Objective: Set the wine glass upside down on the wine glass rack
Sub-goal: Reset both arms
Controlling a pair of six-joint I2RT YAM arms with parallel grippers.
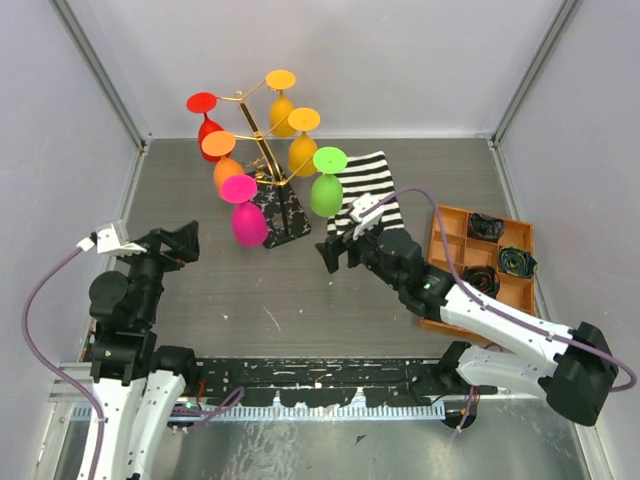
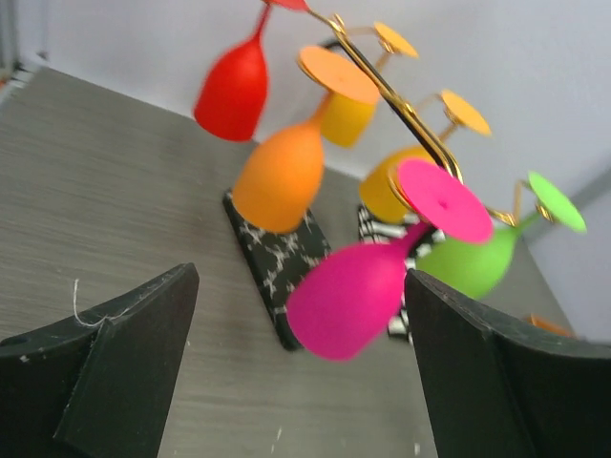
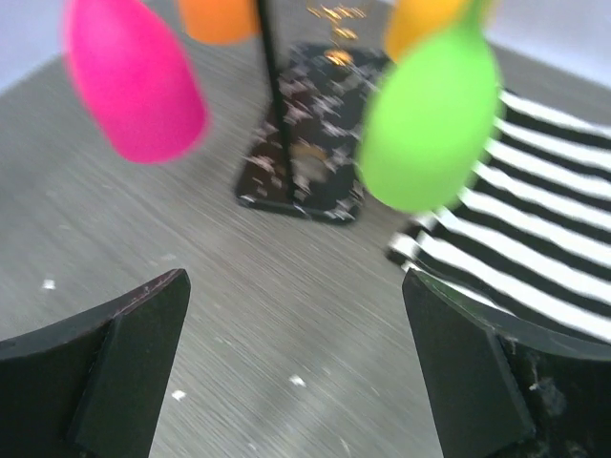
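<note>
The gold wire wine glass rack (image 1: 255, 130) stands on its black marbled base (image 1: 287, 218) at the back middle of the table. Several coloured wine glasses hang upside down from its arms, among them a pink one (image 1: 248, 222) and a green one (image 1: 325, 193). My left gripper (image 1: 190, 243) is open and empty, left of the rack and apart from it. In the left wrist view the pink glass (image 2: 353, 301) hangs ahead between the fingers. My right gripper (image 1: 338, 250) is open and empty, just in front of the green glass (image 3: 430, 119), not touching it.
A black-and-white striped cloth (image 1: 372, 185) lies right of the rack base. An orange compartment tray (image 1: 445, 225) with dark objects sits at the right, beside my right arm. Grey walls enclose the table on three sides.
</note>
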